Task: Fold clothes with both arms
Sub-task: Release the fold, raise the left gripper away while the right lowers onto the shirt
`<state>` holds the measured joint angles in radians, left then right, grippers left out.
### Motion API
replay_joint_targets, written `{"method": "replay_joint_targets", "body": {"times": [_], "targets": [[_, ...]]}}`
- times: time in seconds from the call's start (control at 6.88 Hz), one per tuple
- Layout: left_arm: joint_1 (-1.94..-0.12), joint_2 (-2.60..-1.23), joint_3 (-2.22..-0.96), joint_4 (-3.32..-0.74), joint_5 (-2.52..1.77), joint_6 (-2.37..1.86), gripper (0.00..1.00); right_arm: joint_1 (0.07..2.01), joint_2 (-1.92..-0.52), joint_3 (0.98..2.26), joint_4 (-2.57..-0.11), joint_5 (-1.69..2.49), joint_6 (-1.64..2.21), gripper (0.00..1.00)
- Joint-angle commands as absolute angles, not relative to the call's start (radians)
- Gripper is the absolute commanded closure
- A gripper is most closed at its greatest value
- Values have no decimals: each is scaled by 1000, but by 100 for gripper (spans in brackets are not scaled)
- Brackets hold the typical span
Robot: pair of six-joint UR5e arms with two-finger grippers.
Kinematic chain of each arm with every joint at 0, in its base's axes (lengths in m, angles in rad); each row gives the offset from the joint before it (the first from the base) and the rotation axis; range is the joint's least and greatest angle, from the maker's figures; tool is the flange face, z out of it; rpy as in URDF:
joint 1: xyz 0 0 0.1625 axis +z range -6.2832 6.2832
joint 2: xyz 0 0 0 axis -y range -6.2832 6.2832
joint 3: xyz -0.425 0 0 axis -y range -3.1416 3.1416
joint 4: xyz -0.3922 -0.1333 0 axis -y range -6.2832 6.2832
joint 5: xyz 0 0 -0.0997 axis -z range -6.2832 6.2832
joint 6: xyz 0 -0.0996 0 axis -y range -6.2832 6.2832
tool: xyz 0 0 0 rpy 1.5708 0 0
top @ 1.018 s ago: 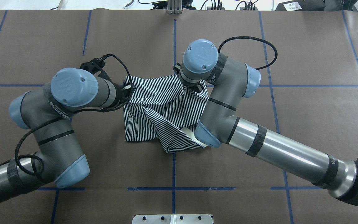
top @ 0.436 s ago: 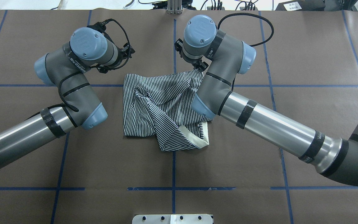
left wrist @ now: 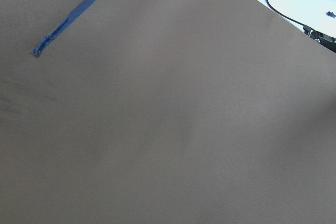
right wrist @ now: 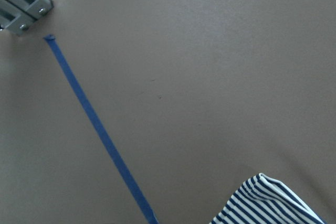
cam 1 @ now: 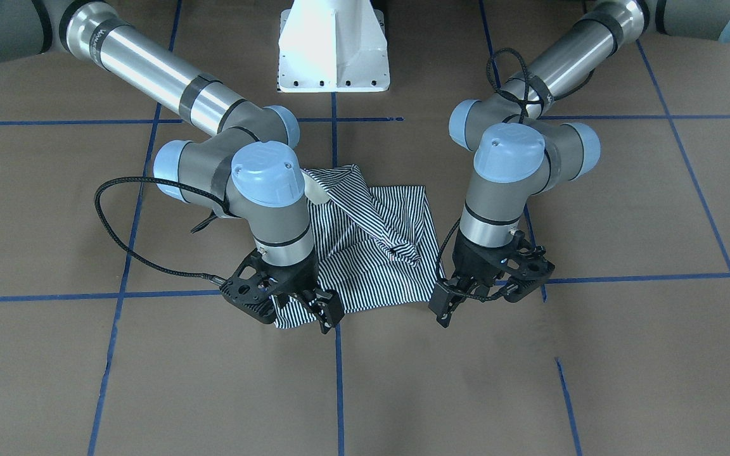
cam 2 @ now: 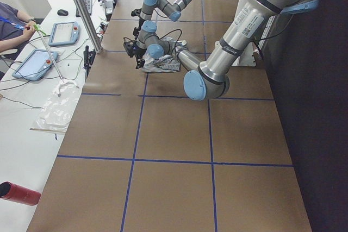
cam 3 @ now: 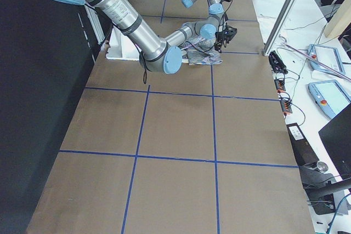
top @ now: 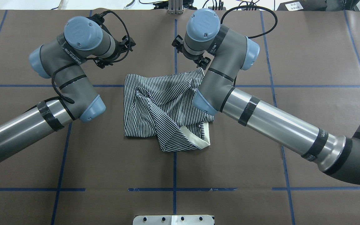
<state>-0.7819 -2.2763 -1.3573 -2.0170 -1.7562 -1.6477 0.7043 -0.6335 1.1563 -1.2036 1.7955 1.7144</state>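
Brown paper crossed by blue tape lines [top: 174, 165] covers the table [top: 308, 62]; the striped polo shirt [top: 161, 100] lies rumpled near its middle, cream collar [top: 198, 140] on the robot's side; the left gripper [cam 1: 479, 301] hangs spread and empty just beside the shirt's far edge; the right gripper [cam 1: 292, 311], also spread, holds nothing over the far corner; lettering on the arms' black bands [top: 320, 137] is too small to read

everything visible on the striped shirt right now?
The navy-and-white striped polo shirt lies on the brown paper-covered table, roughly folded into a rumpled, squarish bundle of thin cloth. Diagonal creases cross it, and the cream collar pokes out at its near right corner. The black right gripper and left gripper hang by its far corners. Neither visibly grips it.
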Motion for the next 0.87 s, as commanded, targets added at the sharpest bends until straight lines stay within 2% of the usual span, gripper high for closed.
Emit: {"method": "replay_joint_targets", "body": {"times": [0.0, 0.29, 0.44, 0.73], "targets": [[-807, -2257, -1431, -2005, -1805, -1625, 0, 622, -760, 1413, -1329, 1842, 1668, 0], [-808, -2246, -1434, -2006, -1805, -1624, 0, 481, -802, 1575, -1524, 1754, 1620, 1], [-808, -2244, -1436, -2006, -1805, -1624, 0, 450, -863, 1650, -1526, 1741, 1552, 7], [-808, -2244, -1440, -2006, -1807, -1624, 0, 448, -887, 1674, -1516, 1746, 1247, 22]]}}
